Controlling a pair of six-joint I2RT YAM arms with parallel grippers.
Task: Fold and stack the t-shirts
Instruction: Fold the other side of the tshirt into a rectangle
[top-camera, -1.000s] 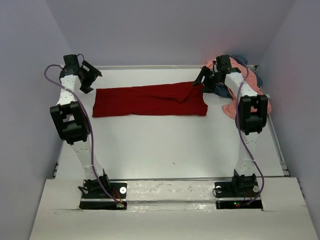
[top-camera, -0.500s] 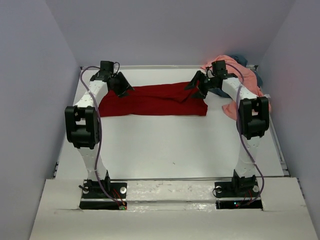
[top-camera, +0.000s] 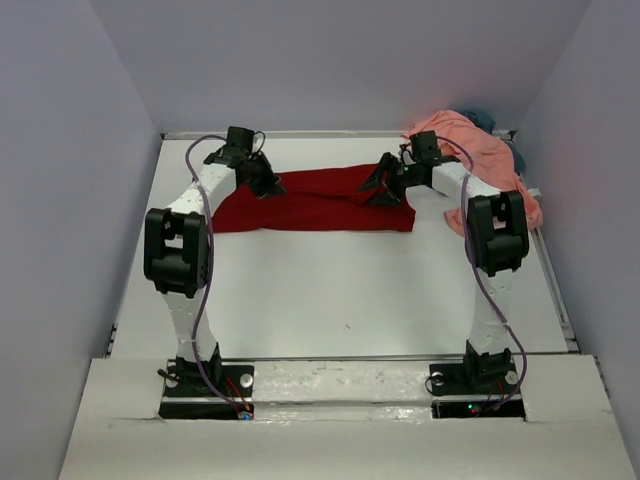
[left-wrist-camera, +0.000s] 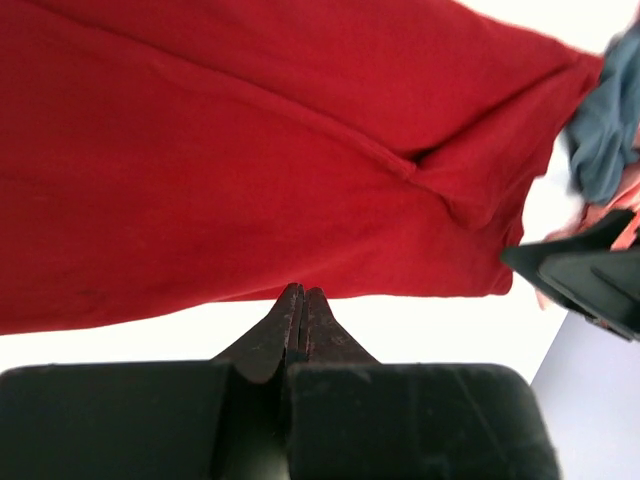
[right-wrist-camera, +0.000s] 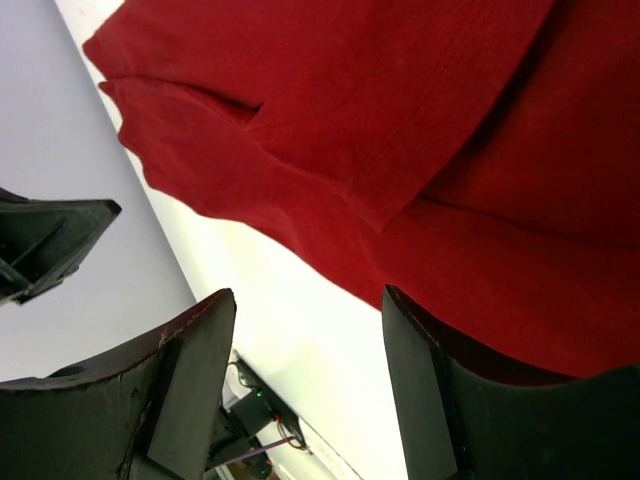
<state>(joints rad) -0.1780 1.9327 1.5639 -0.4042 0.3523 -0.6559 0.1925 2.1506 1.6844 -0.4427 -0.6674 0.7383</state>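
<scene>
Lying flat across the upper middle of the overhead frame: dark red t-shirt (top-camera: 310, 205), soft matte cloth in a long band, with a diagonal crease and a stitched hem at its right end, on a smooth white table (top-camera: 330, 290).

Upper right: salmon pink t-shirt (top-camera: 470, 140), a crumpled heap, with the slate blue-grey t-shirt (top-camera: 486, 116) showing behind it.

Left gripper (left-wrist-camera: 300, 296): black tapered jaws pressed together, tips in the air above the red cloth. No cloth is pinched.

Right gripper (right-wrist-camera: 305, 305): jaws wide apart, holding nothing, over the red cloth.

Flat t-shirt (top-camera: 320, 208) across far table (top-camera: 330, 290); t-shirt heap (top-camera: 485, 145) far right.
</scene>
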